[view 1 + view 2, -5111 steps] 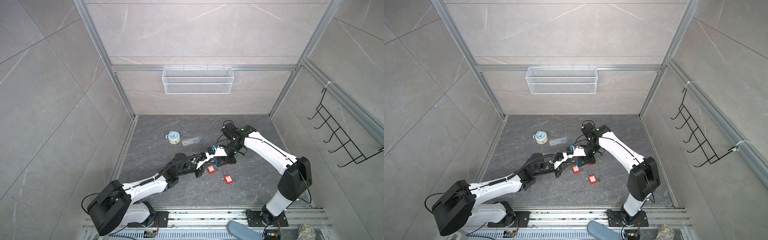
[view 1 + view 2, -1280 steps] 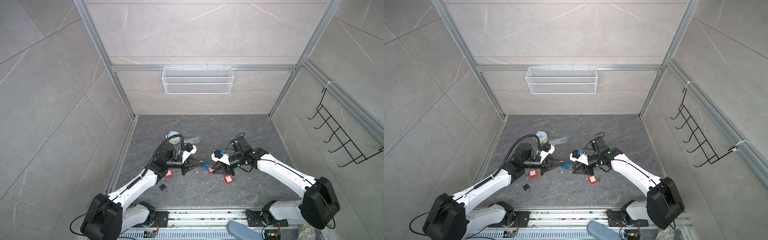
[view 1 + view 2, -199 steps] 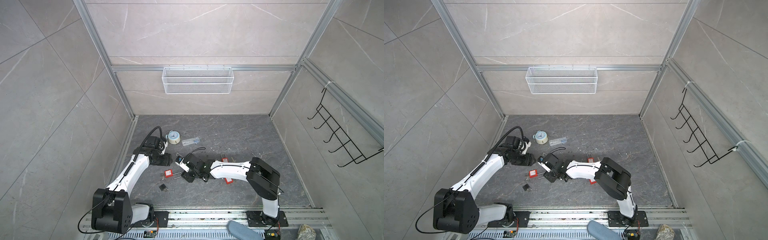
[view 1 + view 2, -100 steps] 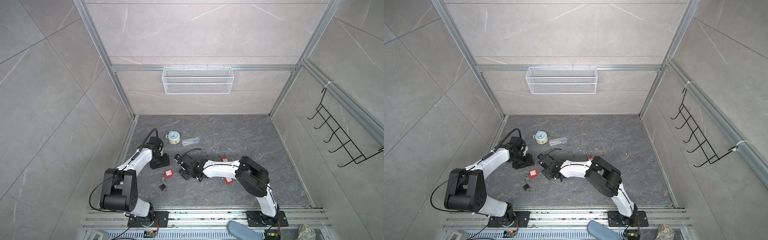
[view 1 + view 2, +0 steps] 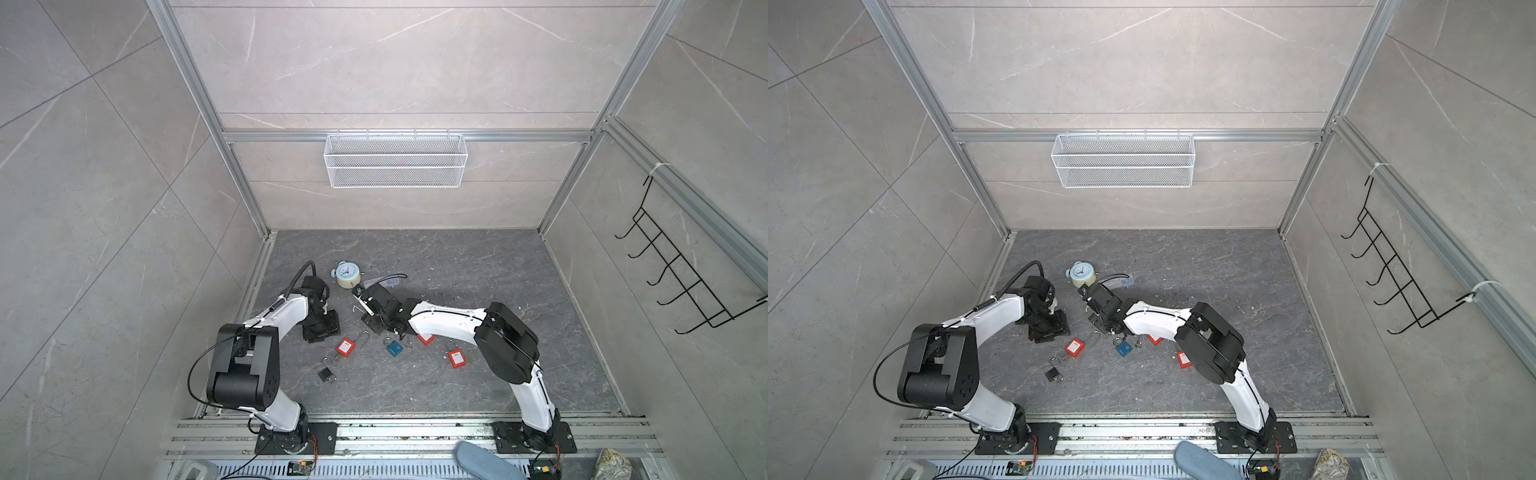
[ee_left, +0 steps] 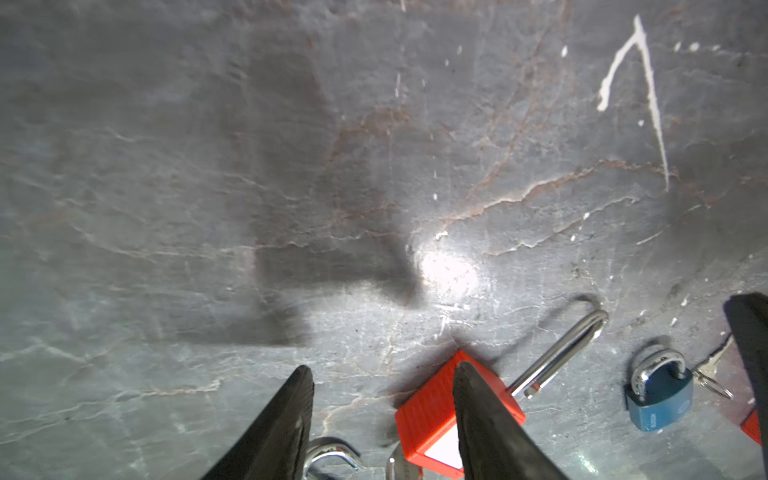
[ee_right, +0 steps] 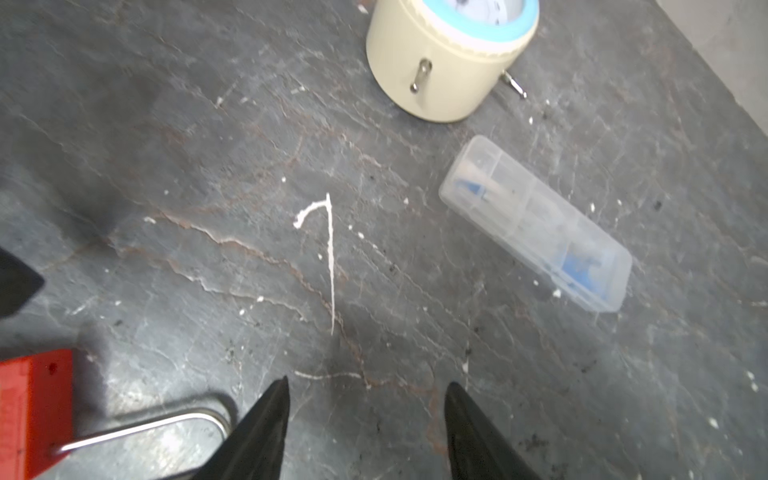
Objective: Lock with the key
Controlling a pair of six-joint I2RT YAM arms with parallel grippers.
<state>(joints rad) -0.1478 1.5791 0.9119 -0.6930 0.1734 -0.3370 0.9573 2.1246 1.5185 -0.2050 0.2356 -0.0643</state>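
Both grippers are held with fingers spread and nothing gripped, the left gripper [image 6: 383, 365] beside a red padlock [image 6: 428, 409] and the right gripper [image 7: 368, 381] over the floor [image 7: 415, 291]. The key [image 6: 712, 372] is seen lying just beside the blue padlock [image 6: 658, 399].

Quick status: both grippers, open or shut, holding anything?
Left gripper: open, holding nothing.
Right gripper: open, holding nothing.
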